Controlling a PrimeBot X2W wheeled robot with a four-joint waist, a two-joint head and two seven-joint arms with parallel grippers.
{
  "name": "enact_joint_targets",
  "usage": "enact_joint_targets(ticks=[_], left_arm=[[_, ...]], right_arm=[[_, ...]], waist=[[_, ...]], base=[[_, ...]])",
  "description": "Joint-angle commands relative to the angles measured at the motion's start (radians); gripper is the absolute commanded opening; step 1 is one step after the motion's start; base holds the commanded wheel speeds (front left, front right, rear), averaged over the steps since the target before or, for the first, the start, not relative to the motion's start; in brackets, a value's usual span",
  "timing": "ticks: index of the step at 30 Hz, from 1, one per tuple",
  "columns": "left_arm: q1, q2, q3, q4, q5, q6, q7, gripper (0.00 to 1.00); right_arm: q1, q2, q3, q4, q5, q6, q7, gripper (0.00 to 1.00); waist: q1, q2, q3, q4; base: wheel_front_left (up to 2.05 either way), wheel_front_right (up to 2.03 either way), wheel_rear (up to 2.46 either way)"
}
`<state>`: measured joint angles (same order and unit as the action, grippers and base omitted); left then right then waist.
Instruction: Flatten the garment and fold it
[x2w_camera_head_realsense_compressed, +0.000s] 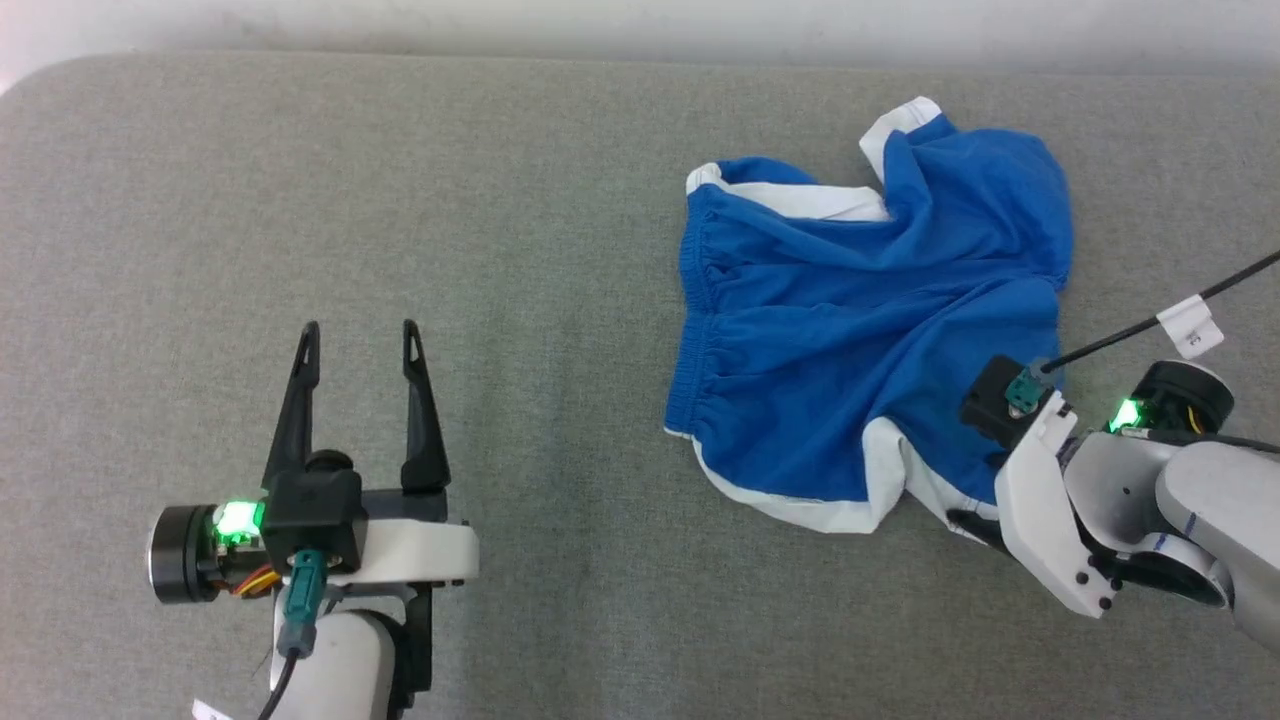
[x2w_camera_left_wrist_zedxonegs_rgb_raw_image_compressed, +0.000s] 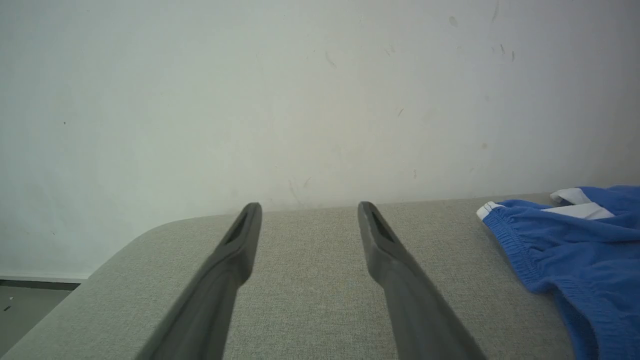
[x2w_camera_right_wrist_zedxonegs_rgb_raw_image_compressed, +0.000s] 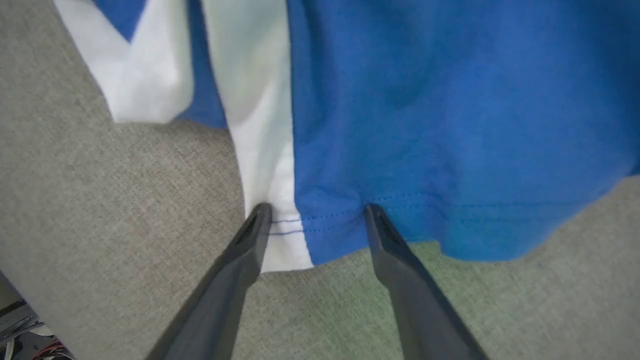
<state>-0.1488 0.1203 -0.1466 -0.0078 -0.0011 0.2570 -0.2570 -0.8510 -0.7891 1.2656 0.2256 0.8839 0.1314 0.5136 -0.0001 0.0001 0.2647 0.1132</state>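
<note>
The right end effector (x2w_camera_right_wrist_zedxonegs_rgb_raw_image_compressed: 316, 216) is spread wide with nothing between its fingers. Its tips sit at the stitched hem (x2w_camera_right_wrist_zedxonegs_rgb_raw_image_compressed: 450, 210) of the near leg of the garment (x2w_camera_head_realsense_compressed: 860, 330), one at the white side stripe (x2w_camera_right_wrist_zedxonegs_rgb_raw_image_compressed: 265, 150) and the other on blue. The garment lies crumpled on the grey bench (x2w_camera_head_realsense_compressed: 500, 200). Its gathered waistband (x2w_camera_head_realsense_compressed: 690, 330) runs near to far along its left edge, and both legs point to the robot's right. The left end effector (x2w_camera_head_realsense_compressed: 360, 332), also wide open and empty, hovers well apart from the garment on its waistband side, fingers pointing towards the pale wall (x2w_camera_left_wrist_zedxonegs_rgb_raw_image_compressed: 300, 100).
</note>
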Motion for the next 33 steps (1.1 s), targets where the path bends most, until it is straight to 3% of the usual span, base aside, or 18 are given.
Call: enact_joint_targets(ticks=[1,4,5,6,11,15,18,22,24,26,31,32,33], left_arm=[[-0.011,-0.002,-0.003,0.006,-0.005,0.001,-0.005,1.00],[-0.013,-0.002,-0.003,0.011,-0.005,0.003,-0.005,1.00],[-0.014,-0.001,-0.001,0.013,-0.006,0.003,-0.005,1.00],[-0.016,0.002,0.001,0.015,-0.007,0.002,-0.005,1.00],[-0.040,0.033,0.017,0.020,-0.017,-0.027,-0.005,1.00],[-0.079,0.076,0.034,0.022,-0.031,-0.081,-0.005,1.00],[-0.120,0.131,0.006,0.066,-0.017,-0.158,-0.005,1.00],[-0.201,0.193,-0.071,0.157,-0.003,-0.290,0.004,1.00],[-0.249,0.215,-0.122,0.201,-0.014,-0.352,0.052,1.00],[-0.294,0.230,-0.180,0.229,-0.058,-0.379,0.116,1.00],[-0.421,0.331,-0.449,0.230,-0.254,-0.387,0.294,1.00],[-0.421,0.331,-0.449,0.230,-0.254,-0.387,0.294,1.00],[-0.481,0.380,-0.565,0.218,-0.342,-0.387,0.365,1.00]], right_arm=[[0.046,0.026,0.015,0.019,-0.017,-0.001,0.007,1.00],[0.077,0.050,0.015,0.044,-0.050,-0.001,0.001,1.00],[0.078,0.053,0.015,0.049,-0.066,-0.001,-0.017,0.38],[0.077,0.054,0.015,0.051,-0.079,-0.001,-0.037,0.00],[0.051,0.031,0.015,0.045,-0.111,-0.001,-0.179,0.00],[0.045,-0.017,-0.001,0.015,-0.119,-0.001,-0.280,0.00],[0.066,-0.063,-0.038,-0.028,-0.107,-0.001,-0.320,0.00],[0.118,-0.122,-0.093,-0.069,-0.111,-0.001,-0.337,0.00],[0.156,-0.139,-0.126,-0.085,-0.114,-0.001,-0.337,0.00],[0.194,-0.150,-0.163,-0.098,-0.119,-0.001,-0.338,0.00],[0.273,-0.149,-0.248,-0.121,-0.134,-0.001,-0.324,0.00],[0.273,-0.149,-0.248,-0.121,-0.134,-0.001,-0.324,0.00],[0.297,-0.141,-0.272,-0.128,-0.144,-0.001,-0.315,0.00]], waist=[[0.0001,-0.0001,0.010,0.006],[0.0001,-0.0001,0.012,0.004],[0.0001,-0.0001,0.010,0.001],[0.0001,-0.0001,0.006,-0.002],[0.0001,-0.0001,-0.036,-0.023],[0.0001,-0.0001,-0.077,-0.039],[0.0001,-0.0001,-0.104,-0.047],[0.0001,-0.0001,-0.125,-0.055],[0.0001,-0.0001,-0.134,-0.059],[0.0001,-0.0001,-0.138,-0.064],[0.0001,-0.0001,-0.135,-0.084],[0.0001,-0.0001,-0.135,-0.084],[0.0001,-0.0001,-0.128,-0.093]], base=[[0.00,0.00,0.00],[0.00,0.00,0.00],[0.00,0.00,0.00],[0.00,0.00,0.00],[0.00,0.00,0.00],[0.00,0.00,0.00],[0.00,0.00,0.00],[0.00,0.00,0.00],[0.00,0.00,0.00],[0.00,0.00,0.00],[0.00,0.00,0.00],[0.00,0.00,0.00],[0.00,0.00,0.00]])
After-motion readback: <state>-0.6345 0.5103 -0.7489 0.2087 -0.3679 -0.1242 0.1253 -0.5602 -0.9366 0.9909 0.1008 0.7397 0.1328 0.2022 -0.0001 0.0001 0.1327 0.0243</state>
